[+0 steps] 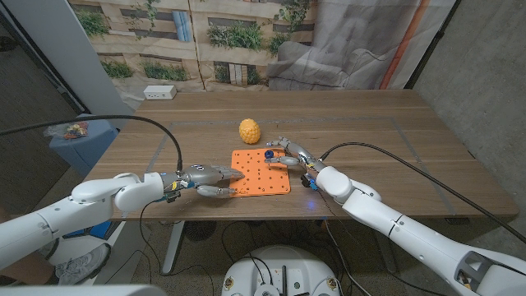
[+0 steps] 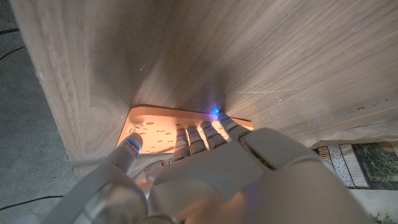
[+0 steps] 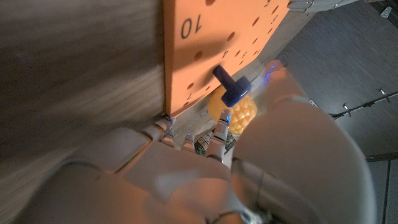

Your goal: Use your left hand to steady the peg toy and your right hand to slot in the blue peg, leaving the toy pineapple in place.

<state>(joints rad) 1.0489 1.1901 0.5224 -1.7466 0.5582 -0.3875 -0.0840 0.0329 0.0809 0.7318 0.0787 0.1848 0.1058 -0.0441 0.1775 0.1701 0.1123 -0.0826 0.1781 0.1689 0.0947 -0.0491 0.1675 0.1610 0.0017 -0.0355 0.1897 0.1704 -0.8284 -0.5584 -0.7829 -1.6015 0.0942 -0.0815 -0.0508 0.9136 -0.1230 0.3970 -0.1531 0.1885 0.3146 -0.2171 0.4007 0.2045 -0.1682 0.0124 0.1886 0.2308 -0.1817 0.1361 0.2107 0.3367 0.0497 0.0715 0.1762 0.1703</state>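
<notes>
The orange peg toy (image 1: 261, 174) lies flat near the table's front edge, a board full of holes. My left hand (image 1: 211, 180) grips its left edge, fingers (image 2: 205, 134) on top and the thumb against the rim of the peg toy (image 2: 155, 124). The blue peg (image 1: 269, 156) stands with its stem on the board's far right part. My right hand (image 1: 291, 153) is open beside it on the right. In the right wrist view the blue peg (image 3: 231, 87) meets the peg toy (image 3: 205, 37) by a hole. The yellow toy pineapple (image 1: 249, 131) stands just beyond the board; the pineapple (image 3: 239, 115) shows behind the peg.
A white power strip (image 1: 159, 92) lies at the table's far left corner. A blue bin (image 1: 76, 141) with small items stands off the table's left side. Black cables trail from both arms over the table's front edge.
</notes>
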